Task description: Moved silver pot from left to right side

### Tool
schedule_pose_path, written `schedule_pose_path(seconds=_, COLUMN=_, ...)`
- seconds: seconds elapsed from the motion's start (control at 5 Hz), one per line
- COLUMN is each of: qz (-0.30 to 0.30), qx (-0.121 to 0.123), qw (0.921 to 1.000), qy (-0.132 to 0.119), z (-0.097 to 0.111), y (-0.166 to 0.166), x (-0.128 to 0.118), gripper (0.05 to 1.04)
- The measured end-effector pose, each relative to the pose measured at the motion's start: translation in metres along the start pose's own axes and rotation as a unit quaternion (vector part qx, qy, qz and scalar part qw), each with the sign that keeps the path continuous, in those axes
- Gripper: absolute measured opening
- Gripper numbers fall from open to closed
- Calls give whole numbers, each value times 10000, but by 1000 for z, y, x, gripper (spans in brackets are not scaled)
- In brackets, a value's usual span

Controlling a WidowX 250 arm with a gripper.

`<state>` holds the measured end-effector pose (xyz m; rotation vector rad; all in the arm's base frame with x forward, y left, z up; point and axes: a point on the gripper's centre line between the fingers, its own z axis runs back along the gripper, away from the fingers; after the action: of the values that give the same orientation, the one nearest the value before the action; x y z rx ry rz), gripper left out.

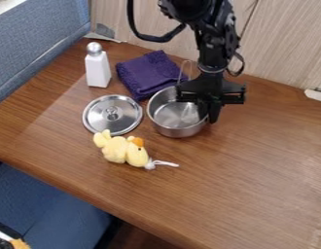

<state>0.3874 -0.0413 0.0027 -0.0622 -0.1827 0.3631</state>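
Yellow plush toy (126, 151), metal lid (113, 115), silver pot (178, 130), end effector (210, 115) at its rim

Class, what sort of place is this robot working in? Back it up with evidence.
Probably a lab or office corner staged for kitchen tasks: a wooden table beside a blue fabric-like partition, with a metal pot and a plush toy.

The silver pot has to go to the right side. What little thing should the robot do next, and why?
I think the claw should keep its hold on the pot and move it right. The claw is already down at the pot's right edge, and the pot sits just beside the lid, with more table to its right.
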Motion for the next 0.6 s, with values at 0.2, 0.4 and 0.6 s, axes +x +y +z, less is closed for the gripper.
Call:
schedule_pose_path(seconds=0.2, qz=50, qx=-22, qw=10000, qy=62, z=-5, y=1, x=-2, gripper=300)
schedule_pose_path(seconds=0.4, qz=169, qx=-25, qw=9998, qy=72, z=-5, y=2, x=-2, gripper=590)
schedule_pose_path(seconds=0.6, qz=114, qx=21, qw=9999, qy=83, z=-5, y=4, x=-5, gripper=882)
